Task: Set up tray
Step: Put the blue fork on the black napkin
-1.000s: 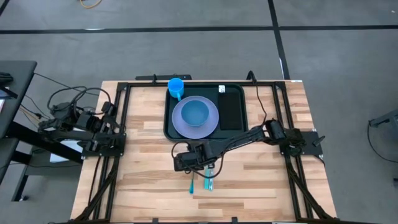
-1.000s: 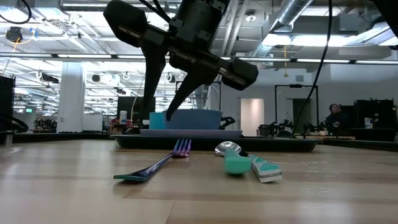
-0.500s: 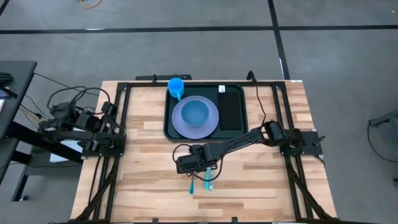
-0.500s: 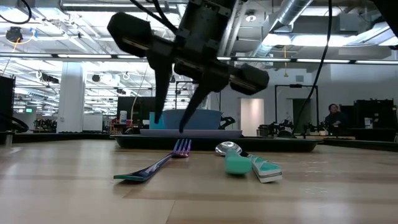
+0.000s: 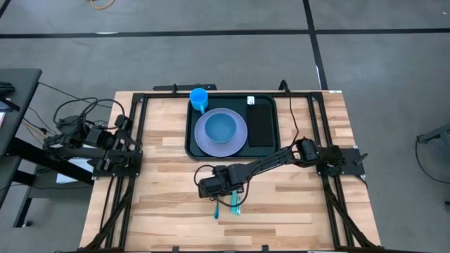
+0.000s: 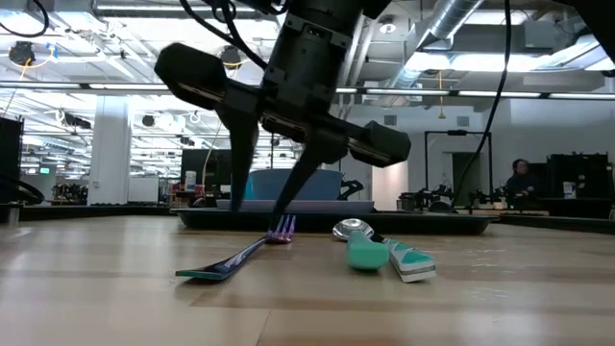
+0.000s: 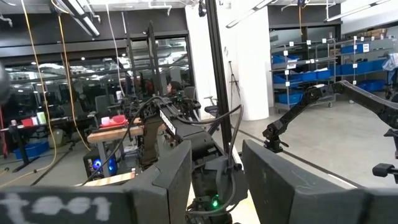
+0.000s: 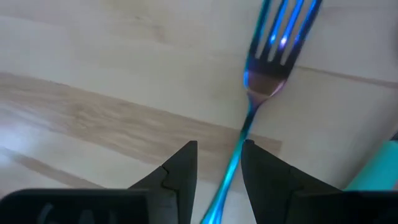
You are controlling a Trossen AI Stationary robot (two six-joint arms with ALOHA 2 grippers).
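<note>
Lowering since a second ago, my right pincer [image 6: 261, 197] now straddles the iridescent blue metal fork [image 8: 261, 87] with narrowly parted jaws, not gripping, while the dark green plastic tray [image 5: 191, 144] waits just beyond on the tabletop [image 5: 162, 204].

Two dark jointed arms trailing black cables.

No legible txt, labels or nos. anywhere; blurred white marks on wrist cam, unreadable
</note>
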